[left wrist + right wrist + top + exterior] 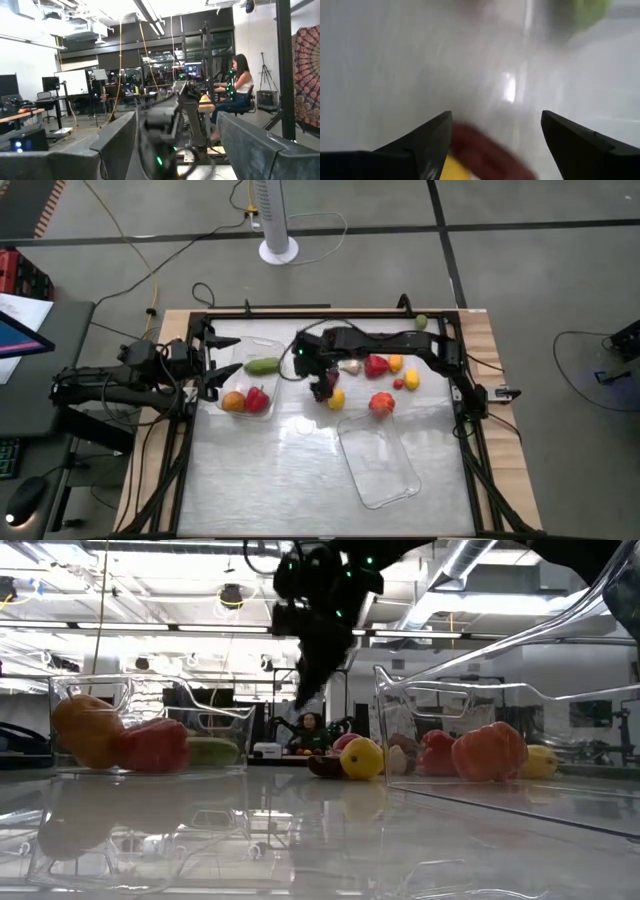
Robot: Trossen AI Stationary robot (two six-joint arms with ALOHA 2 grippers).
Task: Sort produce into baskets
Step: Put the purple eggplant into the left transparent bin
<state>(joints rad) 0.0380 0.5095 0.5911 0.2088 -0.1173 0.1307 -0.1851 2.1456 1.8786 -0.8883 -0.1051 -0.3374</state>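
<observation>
Your right tool (324,387) hangs over the middle of the pale glossy desk (260,470), its two dark fingers (427,142) spread apart with nothing clamped between them. Directly beneath it lies a dark maroon toy piece (485,155), blurred in the wrist view, with a small yellow lemon-like fruit (337,397) just beside it on the side away from your left arm. Farther out along that same side sit a pale garlic-like piece (351,366), a red pepper-shaped toy (376,365), two more small yellow fruits (411,380) and a red-orange tomato-like fruit (381,404). Beyond the tomato, nearer the desk's front edge, lies a clear plastic rectangular tray (380,463), turned at an angle and holding no produce. On the tool's other side rests a long green cucumber-like vegetable (262,365), inside a second clear tray (262,344), which also holds an orange fruit (233,401) and a red pepper (257,399) side by side. Your left tool (212,368) waits at that tray's outer edge; you can see its fingers (117,145) held apart.
</observation>
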